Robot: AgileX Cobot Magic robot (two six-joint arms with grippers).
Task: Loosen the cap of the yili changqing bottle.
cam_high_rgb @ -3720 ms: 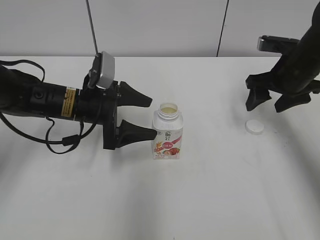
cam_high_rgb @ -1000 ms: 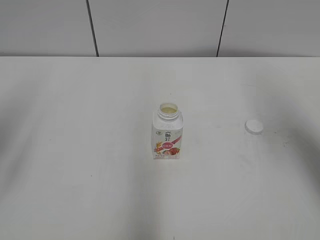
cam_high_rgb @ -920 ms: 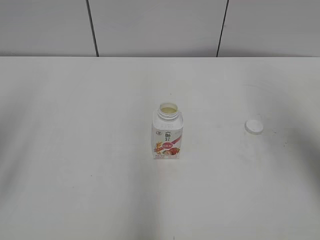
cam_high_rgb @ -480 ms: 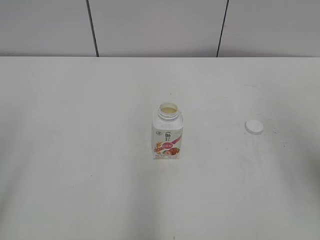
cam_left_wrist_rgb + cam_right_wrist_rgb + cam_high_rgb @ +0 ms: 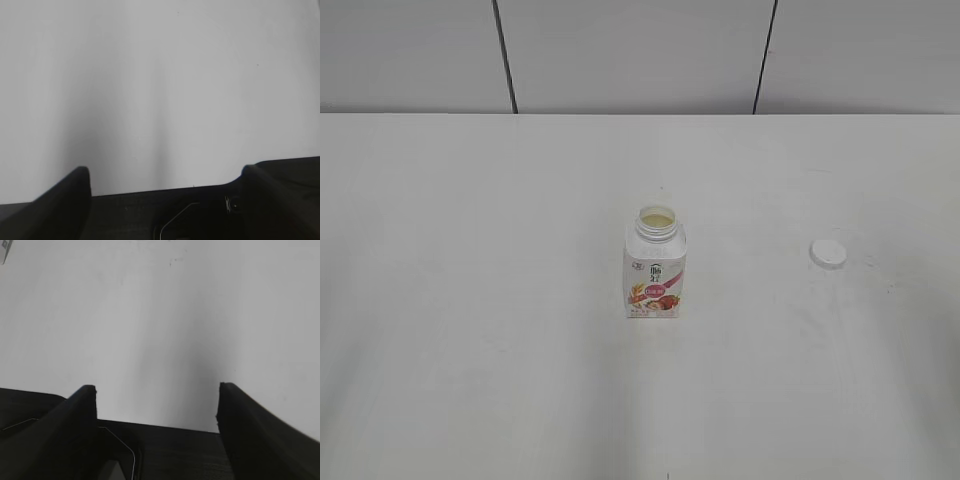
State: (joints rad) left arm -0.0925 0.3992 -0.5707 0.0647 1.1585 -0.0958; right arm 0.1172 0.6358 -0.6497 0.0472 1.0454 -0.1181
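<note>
White tabletop, pale panelled wall behind it with two dark seams running down: that is what is carrying today's stock. Item one, the yili changqing bottle: it is standing upright near the middle of the tabletop, mouth open, pale liquid showing in the wide neck, nothing touching it. Item two, the cap: it is lying flat on the tabletop well apart from the bottle, off toward my right side, so I am judging the loosening as already done and more, since the cap is off the neck altogether. Label: a green logo is sitting above a pink-red picture of fruit and grain, with a few characters that are too small for me to read; no brand name is coming out legibly. Item three, my left jaws: they are standing spread, holding nothing, looking at bare white surface only. Item four, my right jaws: likewise spread and empty over bare tabletop, with a scrap of something printed showing at the far upper-left corner that I cannot identify. Neither of my arms is appearing in the exterior view, which I am reading as both parked clear of the bottle, leaving it free-standing.
</note>
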